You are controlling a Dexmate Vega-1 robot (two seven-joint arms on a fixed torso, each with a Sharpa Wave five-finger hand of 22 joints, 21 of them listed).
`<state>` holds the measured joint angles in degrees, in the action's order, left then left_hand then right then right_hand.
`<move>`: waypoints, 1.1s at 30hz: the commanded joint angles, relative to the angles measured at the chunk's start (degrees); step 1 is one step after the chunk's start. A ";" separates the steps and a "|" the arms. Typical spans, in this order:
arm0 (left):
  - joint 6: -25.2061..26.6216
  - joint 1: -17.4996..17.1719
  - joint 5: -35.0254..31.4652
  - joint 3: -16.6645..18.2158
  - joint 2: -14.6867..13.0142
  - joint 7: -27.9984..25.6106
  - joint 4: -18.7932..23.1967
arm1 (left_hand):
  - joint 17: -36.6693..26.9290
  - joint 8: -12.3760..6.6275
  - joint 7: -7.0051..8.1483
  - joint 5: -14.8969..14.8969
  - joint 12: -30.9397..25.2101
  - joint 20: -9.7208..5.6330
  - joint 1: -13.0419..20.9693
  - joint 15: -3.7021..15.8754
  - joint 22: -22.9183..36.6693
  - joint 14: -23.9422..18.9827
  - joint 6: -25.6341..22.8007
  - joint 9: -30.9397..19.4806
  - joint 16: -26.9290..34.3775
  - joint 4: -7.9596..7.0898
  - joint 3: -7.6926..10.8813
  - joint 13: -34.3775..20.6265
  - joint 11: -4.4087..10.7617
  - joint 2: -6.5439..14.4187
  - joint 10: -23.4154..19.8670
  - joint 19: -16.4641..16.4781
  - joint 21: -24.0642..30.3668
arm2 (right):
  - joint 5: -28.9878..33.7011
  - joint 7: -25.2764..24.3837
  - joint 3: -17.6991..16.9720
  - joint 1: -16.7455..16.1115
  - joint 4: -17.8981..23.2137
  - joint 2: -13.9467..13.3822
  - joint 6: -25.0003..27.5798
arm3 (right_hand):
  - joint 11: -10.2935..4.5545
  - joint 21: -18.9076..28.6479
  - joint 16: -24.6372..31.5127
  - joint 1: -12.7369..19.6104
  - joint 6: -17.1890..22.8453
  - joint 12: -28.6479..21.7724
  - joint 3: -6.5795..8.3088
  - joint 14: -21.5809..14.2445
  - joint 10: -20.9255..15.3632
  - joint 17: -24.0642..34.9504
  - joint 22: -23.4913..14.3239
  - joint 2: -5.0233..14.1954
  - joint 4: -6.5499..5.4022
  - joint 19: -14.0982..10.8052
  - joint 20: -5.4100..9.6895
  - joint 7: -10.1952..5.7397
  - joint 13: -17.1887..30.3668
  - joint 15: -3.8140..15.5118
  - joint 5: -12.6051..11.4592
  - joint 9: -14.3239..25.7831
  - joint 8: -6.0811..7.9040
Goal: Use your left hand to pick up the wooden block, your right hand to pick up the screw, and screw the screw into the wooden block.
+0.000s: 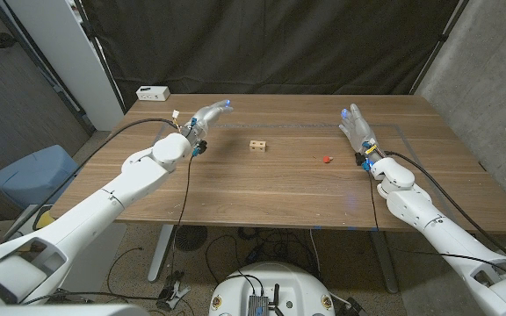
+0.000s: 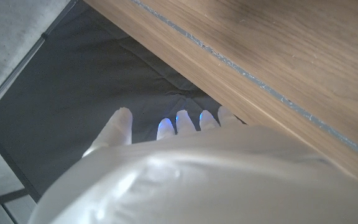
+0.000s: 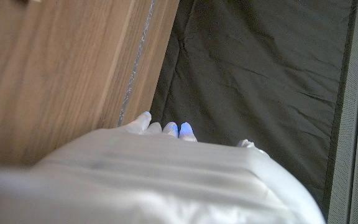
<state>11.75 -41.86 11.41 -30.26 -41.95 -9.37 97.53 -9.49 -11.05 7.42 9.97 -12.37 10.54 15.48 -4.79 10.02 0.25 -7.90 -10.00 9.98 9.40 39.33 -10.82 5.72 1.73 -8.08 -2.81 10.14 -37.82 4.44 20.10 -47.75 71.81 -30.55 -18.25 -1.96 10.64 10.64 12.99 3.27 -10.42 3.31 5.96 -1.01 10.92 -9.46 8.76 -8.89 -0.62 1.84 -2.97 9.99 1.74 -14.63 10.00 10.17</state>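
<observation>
A small wooden block (image 1: 257,147) with holes in its side sits on the table (image 1: 279,189) near the middle. To its right lies a small red screw (image 1: 326,159). My left hand (image 1: 207,117) hovers left of the block, fingers apart and stretched toward the far edge, holding nothing. My right hand (image 1: 357,126) stands right of the screw and a little beyond it, fingers extended and empty. In the left wrist view the left hand (image 2: 185,168) reaches toward the black curtain past the table edge. The right wrist view shows the right hand (image 3: 160,171) doing likewise.
A white box (image 1: 153,92) sits at the table's far left corner. A black curtain (image 1: 271,44) hangs behind the table. A blue bin (image 1: 33,175) stands on the floor to the left.
</observation>
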 commanded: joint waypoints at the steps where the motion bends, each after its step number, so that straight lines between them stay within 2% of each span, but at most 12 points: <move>1: 11.22 2.83 -10.89 -4.12 -4.23 0.36 9.09 | -0.28 -0.57 0.22 0.30 -0.31 0.62 1.37 -0.69 0.20 0.65 -0.62 -0.24 0.15 0.70 0.01 -0.17 0.59 -0.72 -0.70 -1.67 -0.33 | -0.71 1.30 -0.60 -0.49 -0.41 -0.30 -1.46 | -0.33 0.03 0.31 -0.19 -0.08 -0.14 0.03 0.68 -0.06 0.07 -0.14 -0.28 0.40 0.48 1.79 -0.36 0.28 0.05 -0.24 0.11 0.27; 4: 14.11 4.03 -13.40 -5.36 -4.89 1.87 10.82 | -0.28 -0.54 0.75 0.30 -0.33 1.19 2.24 -0.54 0.16 0.91 -0.48 -0.24 0.18 0.91 -0.13 -0.17 1.11 -1.13 -1.03 -2.83 -0.32 | -0.93 1.49 -0.81 -0.67 -0.54 -0.28 -1.83 | -0.32 0.04 0.31 -0.17 -0.06 -0.14 0.06 0.70 -0.03 0.04 -0.14 -0.33 0.47 0.48 1.77 -0.32 0.28 0.01 -0.28 0.11 0.29; 7: 17.04 5.66 -17.25 -7.40 -5.83 3.74 12.52 | -0.28 -0.57 1.23 0.29 -0.22 1.40 2.98 -0.70 0.13 1.34 -0.52 -0.24 0.14 1.00 -0.31 -0.18 0.87 -1.57 -1.00 -3.74 -0.26 | -1.06 1.66 -0.96 -0.68 -0.86 -0.20 -2.20 | -0.43 0.04 0.31 -0.16 -0.02 -0.16 0.09 0.70 -0.04 0.01 -0.13 -0.39 0.56 0.48 1.74 -0.41 0.28 -0.02 -0.32 0.11 0.32; 12: 19.53 7.68 -21.79 -9.43 -7.18 7.31 14.82 | -0.29 -0.64 0.31 0.25 0.09 1.60 4.10 -0.90 0.12 2.36 -0.59 -0.28 0.03 0.95 -0.69 -0.27 0.16 -2.16 -0.34 -4.93 -0.10 | -1.21 1.95 -1.07 -0.49 -1.46 0.09 -2.77 | -0.35 0.05 0.31 -0.14 0.11 -0.17 0.12 0.72 -0.04 -0.03 -0.13 -0.46 0.66 0.48 1.69 -0.45 0.28 -0.05 -0.37 0.11 0.39; 16: 22.55 10.51 -24.70 -11.37 -8.48 13.38 16.60 | -0.30 -0.61 -0.24 0.24 -0.06 1.64 4.67 -0.93 0.10 2.31 -0.42 -0.31 0.18 1.01 -0.88 -0.35 0.43 -2.63 -0.67 -5.28 -0.01 | -1.32 2.02 -1.18 -0.44 -1.93 0.45 -3.38 | -0.01 0.05 0.31 -0.14 0.12 -0.18 0.16 0.76 -0.02 -0.05 -0.13 -0.50 0.73 0.49 1.60 -0.46 0.29 -0.08 -0.41 0.11 0.40; 21: 25.88 14.34 -29.35 -14.42 -8.99 20.31 17.86 | -0.33 -0.25 1.10 -0.02 0.07 1.73 6.10 -1.35 0.08 3.41 1.14 -0.36 0.10 1.01 -1.63 -0.55 1.28 -4.17 -0.23 -6.71 0.02 | -1.51 2.16 -1.30 -0.54 -2.57 1.00 -4.28 | 0.29 0.05 0.29 -0.15 0.23 -0.20 0.19 0.84 -0.02 -0.07 -0.14 -0.54 0.80 0.51 1.57 -0.51 0.29 -0.18 -0.46 0.12 0.45; 25: 26.44 16.69 -32.44 -16.15 -8.88 24.52 17.98 | -0.33 -0.21 1.71 -0.08 0.09 1.74 6.47 -1.49 0.07 3.72 1.45 -0.38 0.11 1.00 -1.91 -0.60 1.48 -4.73 -0.10 -7.17 0.02 | -1.58 1.97 -1.38 -0.81 -2.56 1.19 -4.58 | 0.24 0.04 0.28 -0.17 0.31 -0.19 0.21 0.89 0.04 -0.08 -0.14 -0.56 0.84 0.53 1.52 -0.50 0.30 -0.23 -0.49 0.12 0.48; 33: 25.59 21.77 -38.60 -19.37 -8.33 33.80 17.06 | -0.37 -0.99 1.04 -0.11 -0.72 1.72 8.22 -1.46 0.04 2.93 0.00 -0.46 0.67 0.96 -2.70 -1.01 1.13 -6.52 -1.71 -8.17 0.21 | -1.64 1.57 -1.55 -1.04 -2.66 1.35 -4.80 | 0.24 0.04 0.26 -0.21 0.46 -0.21 0.26 1.01 0.05 -0.10 -0.14 -0.59 0.91 0.55 1.47 -0.56 0.30 -0.27 -0.55 0.13 0.53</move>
<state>35.76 -26.67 -18.53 -44.92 -50.30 12.67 114.16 -9.76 -11.67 8.41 9.97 -12.78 11.86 23.15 -6.23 9.85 3.73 -7.51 -10.29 10.20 10.36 37.07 -11.61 6.86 -4.28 -9.30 -9.63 10.15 -39.28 6.37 18.78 -48.51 69.54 -29.58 -22.41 -1.95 10.64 10.64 12.75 3.59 -10.41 3.66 6.26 -1.01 10.65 -9.46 8.52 -8.14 -0.62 1.84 -3.29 9.99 1.43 -14.85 9.99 10.39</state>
